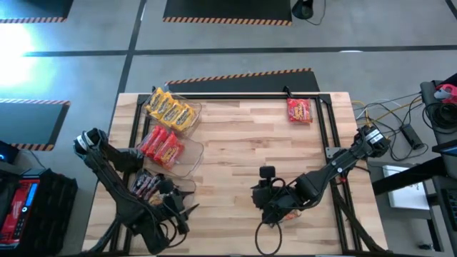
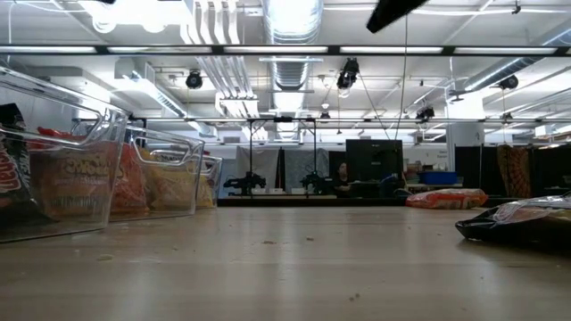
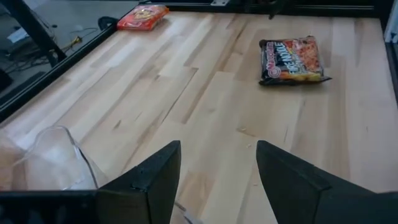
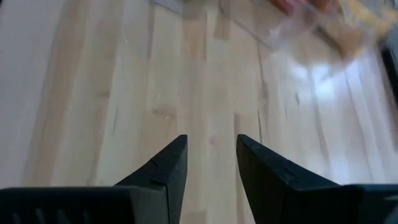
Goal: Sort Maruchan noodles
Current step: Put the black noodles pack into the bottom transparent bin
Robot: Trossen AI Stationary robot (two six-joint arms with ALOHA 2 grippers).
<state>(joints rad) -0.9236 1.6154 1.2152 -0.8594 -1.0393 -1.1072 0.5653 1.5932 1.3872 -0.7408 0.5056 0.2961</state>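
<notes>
Along the left edge of the pale wooden table (image 1: 235, 135), three clear plastic bins run front to back: one of dark brown packets (image 1: 145, 185) nearest the front, one of red crinkly noodle packets (image 1: 161, 145) in the middle, and one of yellow noodle packets (image 1: 170, 108) at the far left corner. The left end effector (image 1: 177, 207) sits just beside the front bin, its fingers (image 3: 146, 180) parted wide with nothing between them. Its wrist view best shows a dark square Maruchan packet (image 3: 292, 60) lying flat on the boards; from above, the right arm mostly covers that spot. The low view shows it as a dark flat shape (image 2: 517, 223) at the right. The middle of the table is bare wood, with open room between the bins and the right arm. The right end effector (image 1: 265, 200) hangs near the front edge, fingers (image 4: 165, 171) moderately apart and empty over bare wood. A lone red-orange packet (image 1: 300, 110) lies near the far right corner, well apart from both end effectors.
</notes>
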